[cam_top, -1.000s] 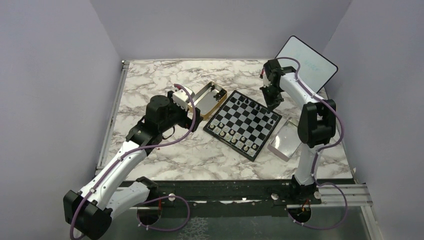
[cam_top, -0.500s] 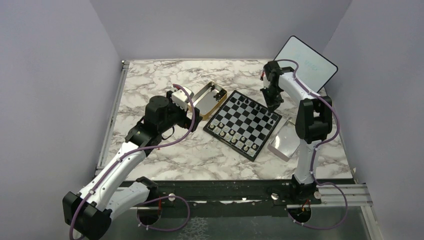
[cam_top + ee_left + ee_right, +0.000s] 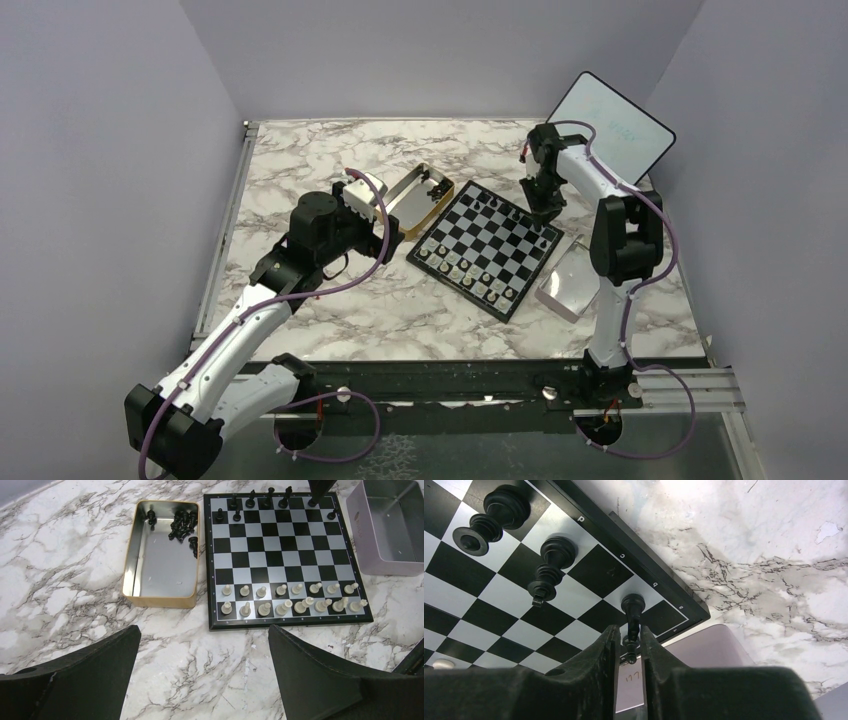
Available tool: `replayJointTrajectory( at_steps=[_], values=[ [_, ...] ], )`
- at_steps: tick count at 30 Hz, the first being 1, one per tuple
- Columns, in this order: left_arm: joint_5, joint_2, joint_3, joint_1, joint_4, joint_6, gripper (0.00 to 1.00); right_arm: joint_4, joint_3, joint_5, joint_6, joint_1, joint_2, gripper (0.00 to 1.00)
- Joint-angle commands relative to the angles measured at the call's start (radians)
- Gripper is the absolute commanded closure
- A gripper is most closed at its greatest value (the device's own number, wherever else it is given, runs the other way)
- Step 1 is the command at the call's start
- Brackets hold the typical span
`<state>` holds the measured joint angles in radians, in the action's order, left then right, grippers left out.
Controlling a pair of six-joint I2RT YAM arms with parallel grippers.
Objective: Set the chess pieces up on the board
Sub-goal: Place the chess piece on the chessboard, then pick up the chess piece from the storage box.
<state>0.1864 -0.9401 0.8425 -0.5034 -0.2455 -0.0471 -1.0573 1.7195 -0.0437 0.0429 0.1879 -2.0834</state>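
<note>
Chess pieces, glossy black, on checkered square board

left arm bent, jaws wide | right arm extended, jaws slightly open around chess piece

You have bright, even overhead light with soft shadows. The board shows mild sheen on pale squares; the right gripper blurs near the lens.

Lab robot cell, plain walls, marble tabletop
</note>
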Motion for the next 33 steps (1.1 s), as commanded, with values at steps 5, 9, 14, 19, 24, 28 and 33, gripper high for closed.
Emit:
replayJointTrajectory(
  at_steps=[5, 9, 14, 19, 24, 28, 33],
  values=[
    [-0.030, 0.014, -0.004, 0.002, -0.005, -0.004, 0.01, -0.024, 0.043, 0.023, -0.006, -0.006, -0.009, 0.64],
    [-0.060, 0.010, 0.003, 0.002, -0.022, 0.011, 0.01, -0.020, 0.058, 0.029, -0.016, -0.007, 0.012, 0.56],
    [-0.160, 0.015, 0.001, 0.002, -0.030, 0.064, 0.01, -0.012, 0.074, 0.022, -0.062, -0.007, 0.062, 0.51],
    [-0.265, -0.001, -0.005, 0.003, -0.034, 0.140, 0.01, 0.070, 0.011, 0.092, -0.113, -0.006, 0.198, 0.42],
    [-0.310, -0.107, 0.047, 0.003, -0.070, 0.156, 0.01, 0.234, -0.189, 0.140, -0.182, -0.005, 0.417, 0.37],
    [-0.277, -0.207, 0.118, 0.005, -0.086, 0.158, 0.01, 0.382, -0.357, 0.195, -0.222, -0.002, 0.587, 0.30],
    [-0.228, -0.346, 0.229, 0.004, -0.054, 0.139, 0.11, 0.517, -0.524, 0.260, -0.266, -0.003, 0.741, 0.28]
  ],
)
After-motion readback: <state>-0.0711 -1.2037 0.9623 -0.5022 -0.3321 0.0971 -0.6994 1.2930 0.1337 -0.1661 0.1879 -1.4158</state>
